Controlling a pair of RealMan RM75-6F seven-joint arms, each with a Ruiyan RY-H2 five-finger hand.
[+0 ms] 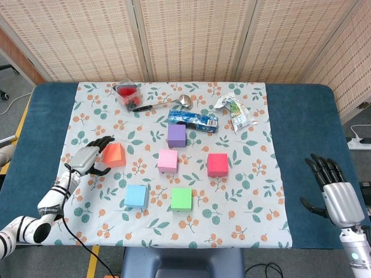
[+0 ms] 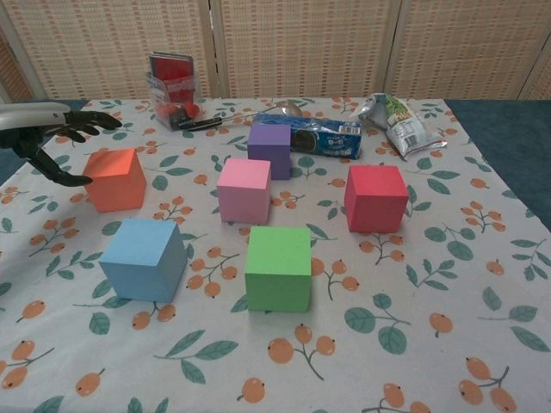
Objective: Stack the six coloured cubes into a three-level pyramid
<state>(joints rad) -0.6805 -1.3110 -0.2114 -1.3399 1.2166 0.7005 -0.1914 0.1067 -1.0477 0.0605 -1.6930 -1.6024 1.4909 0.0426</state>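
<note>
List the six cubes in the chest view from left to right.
orange cube → blue cube → pink cube → purple cube → green cube → red cube. The pink, purple and green cubes overlap side to side, so they are ordered by their centres.

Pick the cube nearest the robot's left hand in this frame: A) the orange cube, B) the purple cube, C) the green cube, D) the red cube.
A: the left hand is open with its fingers spread right beside the orange cube, which sits at the left of the floral cloth, while the other cubes lie further off toward the middle and right.
</note>
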